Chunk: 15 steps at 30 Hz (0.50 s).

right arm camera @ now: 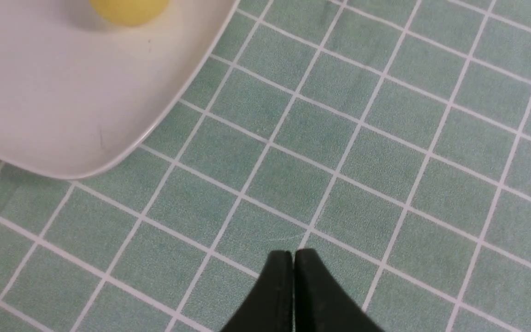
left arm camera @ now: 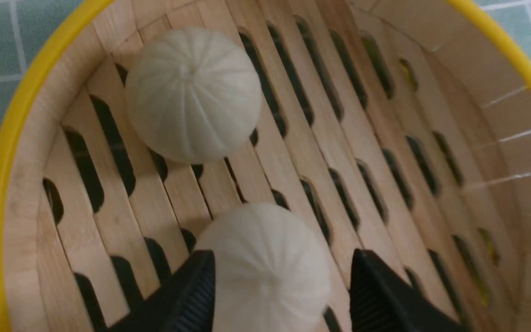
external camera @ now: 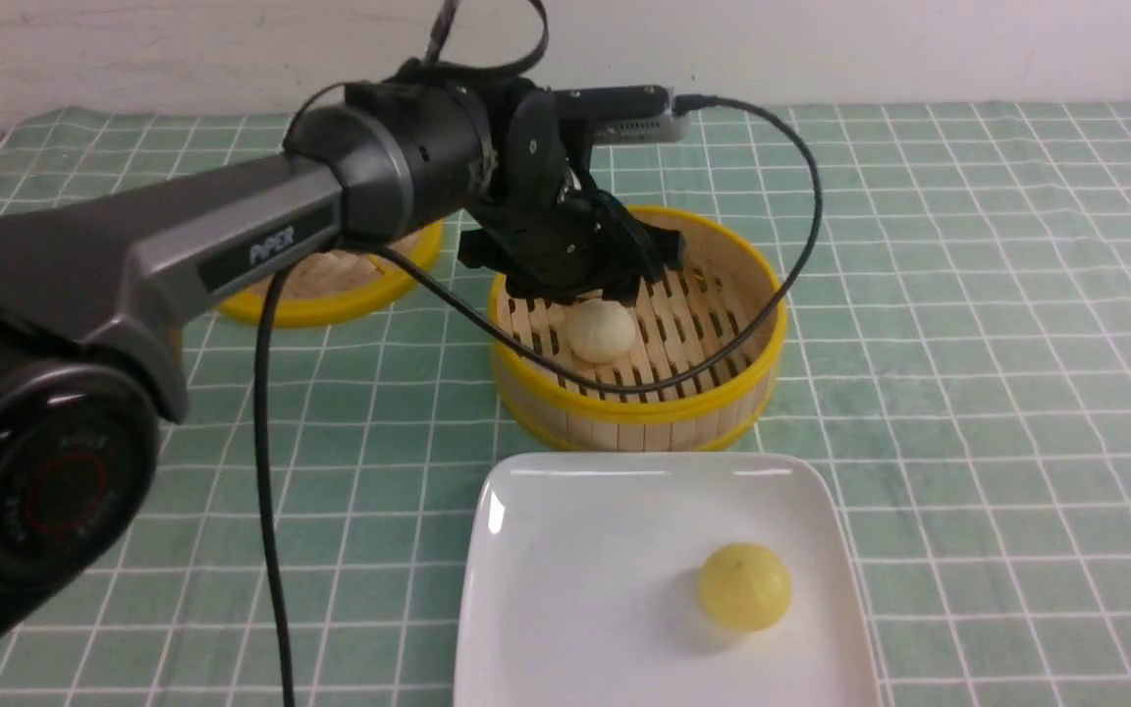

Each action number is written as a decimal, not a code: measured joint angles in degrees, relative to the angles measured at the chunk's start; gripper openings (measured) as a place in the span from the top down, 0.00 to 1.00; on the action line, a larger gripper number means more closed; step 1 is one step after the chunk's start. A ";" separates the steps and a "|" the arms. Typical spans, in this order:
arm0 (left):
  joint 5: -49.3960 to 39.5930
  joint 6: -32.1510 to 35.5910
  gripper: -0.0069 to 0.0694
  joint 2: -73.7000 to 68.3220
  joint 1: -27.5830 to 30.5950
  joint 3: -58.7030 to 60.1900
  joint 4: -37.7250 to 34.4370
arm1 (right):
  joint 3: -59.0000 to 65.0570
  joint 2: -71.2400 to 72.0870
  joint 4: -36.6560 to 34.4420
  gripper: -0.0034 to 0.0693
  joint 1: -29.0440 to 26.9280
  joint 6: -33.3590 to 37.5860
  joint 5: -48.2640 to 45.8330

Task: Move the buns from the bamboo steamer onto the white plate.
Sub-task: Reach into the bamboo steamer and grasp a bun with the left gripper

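Now the left gripper (left arm camera: 281, 256) hangs inside the steamer (external camera: 639, 417), jaws spread wide around a cream bun (left arm camera: 265, 272) without pinching it. The second cream bun (left arm camera: 193, 94) lies just beyond its fingertips. Over the cloth (right arm camera: 362, 138), the right gripper (right arm camera: 293, 253) is pressed together beside the plate (external camera: 575, 550), which bears the yellow bun (external camera: 744, 586).

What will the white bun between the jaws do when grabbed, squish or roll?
The white bun is a rounded dome, so it might pop out if the jaws pinch too high. Its ridged, matte skin probably gives some grip. It is small beside the bamboo steamer, so likely light.
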<state>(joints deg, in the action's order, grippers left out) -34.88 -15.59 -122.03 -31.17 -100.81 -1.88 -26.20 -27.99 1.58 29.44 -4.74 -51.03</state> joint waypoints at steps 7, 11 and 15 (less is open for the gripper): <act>1.15 -0.40 0.40 -3.16 0.06 0.00 0.83 | 0.00 0.00 0.00 0.90 0.00 0.00 0.00; -0.12 -0.40 0.74 -2.72 0.06 0.00 0.78 | 0.00 0.00 0.00 0.89 0.00 0.00 0.00; -4.49 0.50 0.87 0.71 0.06 0.01 0.71 | 0.00 0.00 0.00 0.89 0.00 0.00 0.00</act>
<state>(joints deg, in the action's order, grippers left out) -39.36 -15.08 -121.32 -31.11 -100.80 -1.17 -26.20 -27.99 1.58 29.44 -4.74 -51.03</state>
